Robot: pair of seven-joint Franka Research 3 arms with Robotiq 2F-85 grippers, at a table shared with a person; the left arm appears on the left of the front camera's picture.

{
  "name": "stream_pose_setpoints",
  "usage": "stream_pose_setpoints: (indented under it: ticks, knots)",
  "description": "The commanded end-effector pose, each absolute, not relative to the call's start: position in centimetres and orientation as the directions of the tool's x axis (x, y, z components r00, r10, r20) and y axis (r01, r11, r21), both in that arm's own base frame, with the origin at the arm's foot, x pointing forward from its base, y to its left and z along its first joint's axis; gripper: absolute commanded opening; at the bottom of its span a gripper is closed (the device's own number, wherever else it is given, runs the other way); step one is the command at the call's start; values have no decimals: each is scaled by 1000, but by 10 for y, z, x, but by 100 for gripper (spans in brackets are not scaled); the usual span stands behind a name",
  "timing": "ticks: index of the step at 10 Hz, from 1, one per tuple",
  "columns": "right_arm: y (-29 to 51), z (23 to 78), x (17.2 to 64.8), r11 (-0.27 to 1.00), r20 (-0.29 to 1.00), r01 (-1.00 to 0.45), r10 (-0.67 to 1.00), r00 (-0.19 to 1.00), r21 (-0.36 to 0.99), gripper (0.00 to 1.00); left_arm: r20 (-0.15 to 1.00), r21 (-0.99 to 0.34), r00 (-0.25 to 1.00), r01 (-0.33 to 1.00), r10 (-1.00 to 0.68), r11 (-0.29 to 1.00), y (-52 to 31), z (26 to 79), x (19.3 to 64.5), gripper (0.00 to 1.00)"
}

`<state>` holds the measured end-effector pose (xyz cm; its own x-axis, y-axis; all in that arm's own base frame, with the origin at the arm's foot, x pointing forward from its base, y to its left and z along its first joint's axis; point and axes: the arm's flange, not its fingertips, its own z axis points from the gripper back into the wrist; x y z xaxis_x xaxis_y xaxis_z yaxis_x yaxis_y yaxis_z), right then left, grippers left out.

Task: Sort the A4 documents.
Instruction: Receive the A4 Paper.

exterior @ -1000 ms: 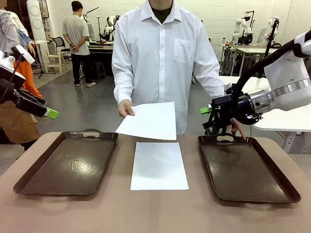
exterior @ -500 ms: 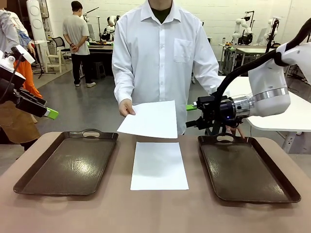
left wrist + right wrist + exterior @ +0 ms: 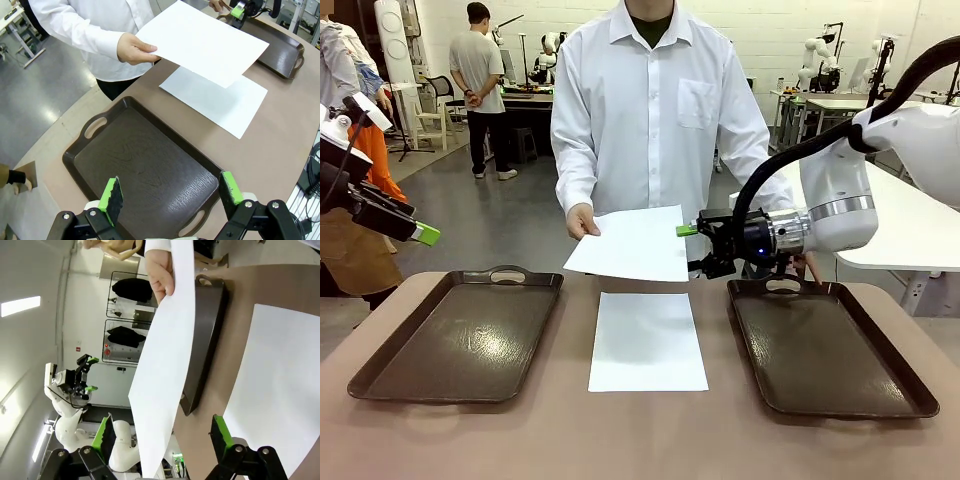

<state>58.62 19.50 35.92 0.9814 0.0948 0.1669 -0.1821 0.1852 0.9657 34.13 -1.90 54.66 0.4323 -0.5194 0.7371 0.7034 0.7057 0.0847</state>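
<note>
A4 document (image 3: 630,245) is held out by a person's hand (image 3: 580,222). The right end effector (image 3: 692,249), at its right edge, and the left end effector (image 3: 170,190) are spread wide, empty.

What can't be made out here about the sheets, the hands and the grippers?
- Front view: whether the right gripper touches the held sheet; their outlines overlap.
- Left wrist view: the part of the sheet on the table nearest the person, covered by the held sheet.
- Front view: the person's other hand, mostly behind the right arm.
</note>
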Motion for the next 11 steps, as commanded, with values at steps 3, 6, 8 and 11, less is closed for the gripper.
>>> stream_pose_setpoints:
  ticks: [3, 6, 8, 11]
  knots:
    - [216, 360, 617, 168, 132, -128, -9, 991, 977, 100, 739, 86, 423, 712, -524, 696, -18, 546, 342, 100]
    - [214, 356, 626, 136, 64, -56, -54, 996, 989, 100, 739, 86, 423, 712, -524, 696, -18, 546, 342, 100]
    - [220, 346, 629, 150, -22, 20, 15, 1000, 989, 100, 739, 86, 423, 712, -524, 696, -18, 546, 342, 100]
    - [223, 346, 633, 145, -50, 42, 52, 997, 989, 100, 739, 86, 423, 712, -524, 696, -18, 546, 342, 100]
